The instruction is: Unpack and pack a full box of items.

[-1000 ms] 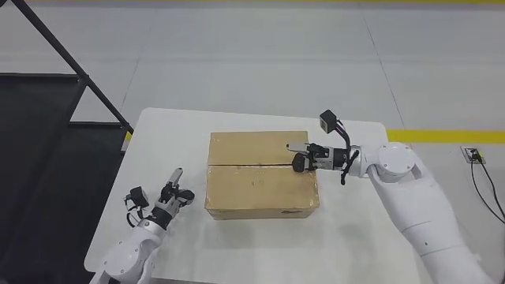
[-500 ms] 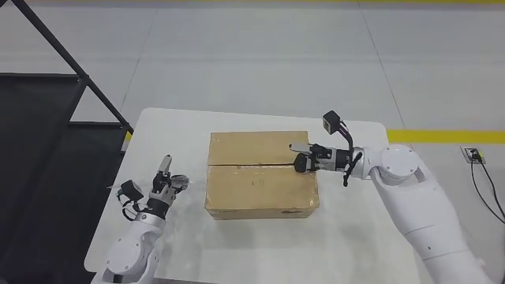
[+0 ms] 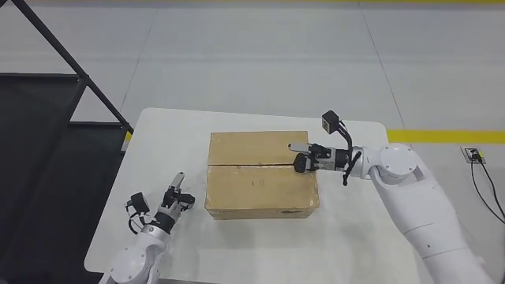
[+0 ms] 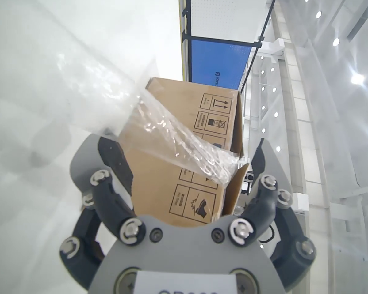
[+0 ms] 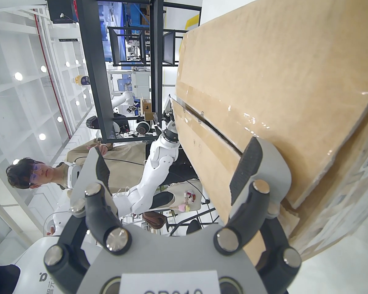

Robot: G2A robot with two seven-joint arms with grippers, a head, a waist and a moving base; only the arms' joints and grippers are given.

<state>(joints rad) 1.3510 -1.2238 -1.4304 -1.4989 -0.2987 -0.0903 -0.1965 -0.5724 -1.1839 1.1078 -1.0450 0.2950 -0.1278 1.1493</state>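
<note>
A closed brown cardboard box (image 3: 260, 180) lies in the middle of the white table (image 3: 170, 138), its top flaps meeting in a long seam. My right gripper (image 3: 300, 158) is at the right end of that seam. In the right wrist view it (image 5: 176, 151) is open: one finger (image 5: 254, 166) lies against the box top (image 5: 263, 62) beside the split seam, the other hangs off the box. My left gripper (image 3: 179, 188) is low on the table just left of the box. It (image 4: 184, 145) is open, and a crumpled strip of clear tape (image 4: 178, 136) stretches across it to one fingertip, with the box (image 4: 208, 108) behind.
A black metal frame (image 3: 55, 118) with a dark panel stands off the table's left edge. Bare tabletop lies in front of the box and to its left, around the left arm. The table's right edge is close behind the right arm.
The left gripper swung out to the left, away from the box, then came back closer to the box's left end. The right gripper has hardly moved.
</note>
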